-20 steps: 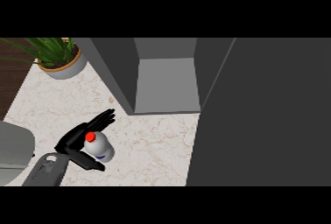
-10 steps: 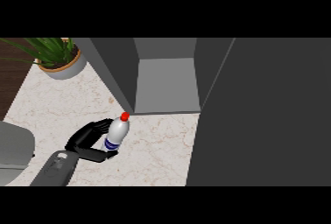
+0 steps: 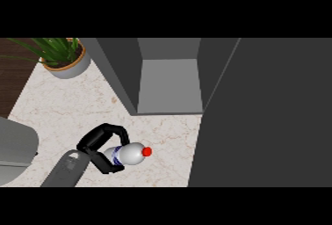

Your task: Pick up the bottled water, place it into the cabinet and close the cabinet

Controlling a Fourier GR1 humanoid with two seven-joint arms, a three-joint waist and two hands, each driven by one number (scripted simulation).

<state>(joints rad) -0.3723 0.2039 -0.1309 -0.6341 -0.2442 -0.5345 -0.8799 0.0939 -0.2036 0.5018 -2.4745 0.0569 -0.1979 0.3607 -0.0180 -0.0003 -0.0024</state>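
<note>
Bottled water (image 3: 128, 154) is the object to follow, held low and left of centre above a pale marble counter (image 3: 65, 105).

At the far left edge sits a grey rounded object (image 3: 13, 149) that cannot be identified. A potted plant (image 3: 63, 57) stands at the counter's far left corner.

Next comes the left hand (image 3: 97, 141), rising on its grey forearm from the lower edge. Its black fingers and thumb are curled round the bottle's body from the left side. The bottle is tipped well over, with the red cap (image 3: 147, 151) pointing to the right.

Farther from the robot and to the right of the hand is the cabinet (image 3: 170, 83), dark grey, with an open compartment that looks bare inside. The bottle is apart from that opening, with bare counter between them.

The cabinet door (image 3: 272, 114), a tall dark panel, fills the right side and stands open.

The right hand does not show. In my judgement the left hand must carry the bottle forward and rightward into the opening.
</note>
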